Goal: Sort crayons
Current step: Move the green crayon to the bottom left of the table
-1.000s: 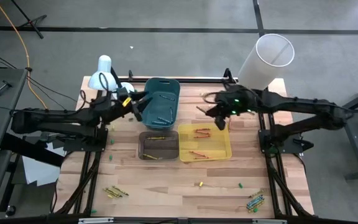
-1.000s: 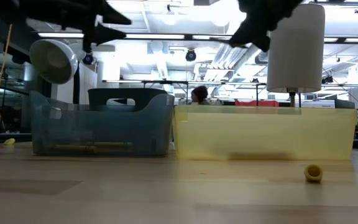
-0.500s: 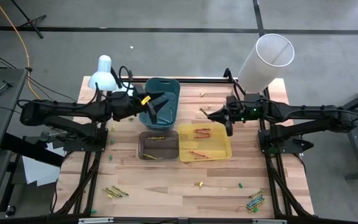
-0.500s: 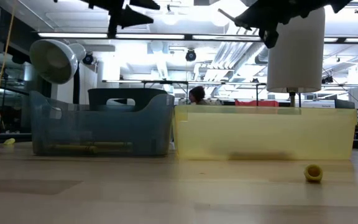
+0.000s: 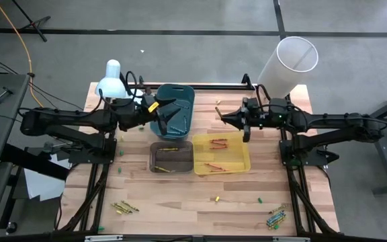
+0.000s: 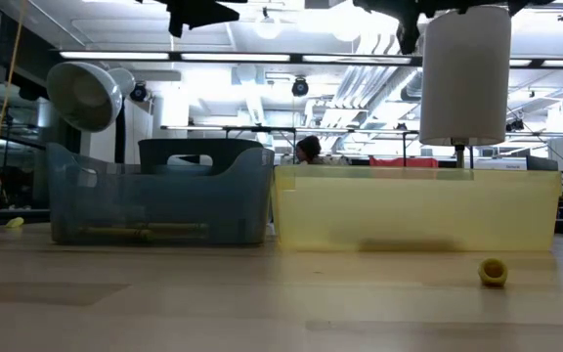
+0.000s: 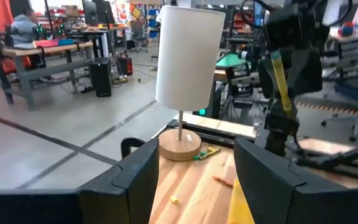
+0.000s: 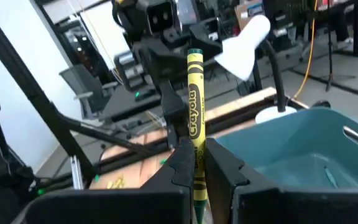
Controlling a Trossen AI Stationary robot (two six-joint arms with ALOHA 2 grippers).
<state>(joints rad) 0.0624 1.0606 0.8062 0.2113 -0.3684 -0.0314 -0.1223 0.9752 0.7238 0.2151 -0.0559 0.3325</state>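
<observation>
since the earlier frames the right gripper [image 5: 223, 118] has lifted clear of the yellow bin [image 5: 242, 165] and swung level near the table's [image 5: 180, 202] far edge, fingers clamped on a yellow crayon [image 8: 195, 124]. the left gripper [image 5: 166, 114] has moved over the teal bin [image 5: 188, 94], fingers spread wide and empty. several orange crayons [image 5: 218, 142] lie in the yellow bin, so this yellow one likely belongs in the grey bin [image 5: 154, 161] with its yellow crayon. carry it level, lower inside the bin's walls, then release.
</observation>
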